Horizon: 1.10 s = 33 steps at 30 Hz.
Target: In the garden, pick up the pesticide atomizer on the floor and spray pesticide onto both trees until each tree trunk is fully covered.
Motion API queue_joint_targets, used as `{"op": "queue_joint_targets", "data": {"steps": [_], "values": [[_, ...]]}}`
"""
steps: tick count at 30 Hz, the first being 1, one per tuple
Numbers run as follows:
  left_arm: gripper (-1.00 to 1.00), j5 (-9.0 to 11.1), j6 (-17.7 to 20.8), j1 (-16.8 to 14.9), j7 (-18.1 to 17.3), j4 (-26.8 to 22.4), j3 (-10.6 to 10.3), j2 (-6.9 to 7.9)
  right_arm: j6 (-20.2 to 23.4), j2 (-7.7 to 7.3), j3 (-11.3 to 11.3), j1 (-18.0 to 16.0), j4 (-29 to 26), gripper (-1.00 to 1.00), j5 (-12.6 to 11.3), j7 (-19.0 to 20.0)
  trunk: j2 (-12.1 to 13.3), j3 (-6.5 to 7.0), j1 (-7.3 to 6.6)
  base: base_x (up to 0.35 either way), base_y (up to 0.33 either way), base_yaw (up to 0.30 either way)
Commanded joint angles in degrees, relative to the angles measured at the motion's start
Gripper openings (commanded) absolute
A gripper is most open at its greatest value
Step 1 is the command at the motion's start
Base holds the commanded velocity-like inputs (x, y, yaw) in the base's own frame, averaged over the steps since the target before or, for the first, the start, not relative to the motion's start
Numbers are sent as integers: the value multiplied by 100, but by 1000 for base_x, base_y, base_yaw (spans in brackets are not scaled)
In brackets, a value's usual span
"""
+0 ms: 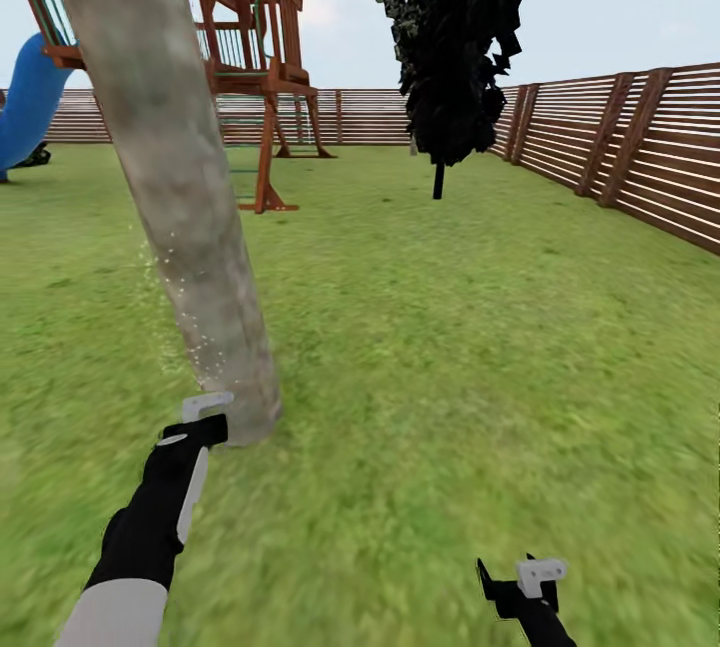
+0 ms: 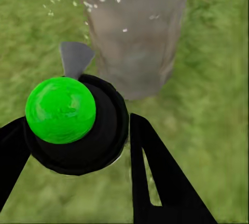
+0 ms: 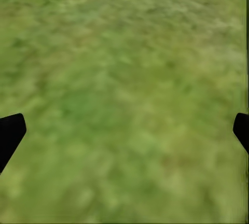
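Observation:
A thick grey-brown tree trunk (image 1: 170, 177) leans up from the lawn at the left. Fine whitish pesticide specks (image 1: 188, 327) dot its lower part and the air beside it. My left gripper (image 1: 205, 419) is right at the trunk's base. In the left wrist view the left gripper (image 2: 78, 151) is shut on the pesticide atomizer (image 2: 78, 125), a black round body with a bright green cap and a grey nozzle pointing at the trunk (image 2: 137, 32), where specks (image 2: 88, 1) float. My right gripper (image 1: 520, 582) hangs open over bare grass, fingertips (image 3: 10, 133) wide apart.
A thin-trunked dark tree (image 1: 455, 37) stands at the back centre. A wooden play set (image 1: 250, 37) with a blue slide (image 1: 30, 102) stands behind the trunk. A slatted brown fence (image 1: 640, 142) runs along the right and back. Open lawn (image 1: 450, 327) spreads to the right.

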Motion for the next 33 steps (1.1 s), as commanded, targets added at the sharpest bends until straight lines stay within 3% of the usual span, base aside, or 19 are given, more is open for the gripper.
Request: {"op": "queue_joint_targets", "data": {"steps": [1,3,6,7,9,11,13,14,18,20,22,24,26,27,28,29,31,33], "values": [[-100,-24,82,-4,0,-108,-268,-12,0,0,0,0,2,100,0,1,0,0,0,149,-276,3],[-100,-3,194,-11,14,-282,-592,-73,0,0,0,0,5,100,0,2,0,0,0,150,-276,1],[-100,-6,386,38,2,-653,-571,-82,0,0,0,7,5,100,0,8,0,0,0,172,-276,0],[-100,-6,396,55,1,-741,-410,-57,0,0,0,12,5,100,0,9,0,0,0,203,-275,0],[-100,12,419,75,-51,-876,407,-23,0,0,3,17,3,100,0,9,0,0,0,199,-274,76],[-100,-2,423,79,-65,-909,555,-20,0,0,3,27,0,100,0,-4,0,0,0,127,-274,233],[-100,-11,417,88,-69,-912,577,-25,0,0,1,50,-1,100,0,-7,0,0,0,26,-274,271],[-100,-8,414,96,-69,-907,553,-38,-1,0,1,57,-1,100,0,-7,0,0,0,6,-274,277],[-100,15,402,107,-6,-903,-131,-91,-3,0,3,61,-1,100,0,-7,0,0,0,1,-275,278],[-100,17,402,107,-1,-905,-182,-90,-1,2,6,61,-1,100,0,-7,0,0,0,30,-277,279],[-100,16,406,107,0,-914,-113,-52,-1,7,7,61,-1,100,0,-3,0,0,0,116,-280,279],[-100,32,411,107,-35,-950,354,-23,0,9,7,61,-1,100,0,1,0,0,0,164,-283,279],[-100,27,424,101,-56,-962,470,-39,0,9,9,61,-1,100,0,2,0,0,0,177,-284,279],[-100,14,435,99,-59,-964,413,-56,0,9,8,61,-1,100,0,2,0,0,0,179,-284,279],[-100,-1,453,98,-45,-964,17,-59,0,9,9,61,-1,100,0,2,0,0,0,180,-284,279],[-100,-5,471,98,-29,-976,-191,-69,-1,9,7,61,-1,100,0,2,0,0,0,180,-284,279],[-100,14,698,95,-19,-1188,-345,-87,-2,9,7,61,-1,100,0,2,0,0,0,180,-284,279],[-100,25,795,98,-17,-1306,-338,-52,-2,8,9,61,-1,100,0,2,0,0,0,180,-284,279]]}}
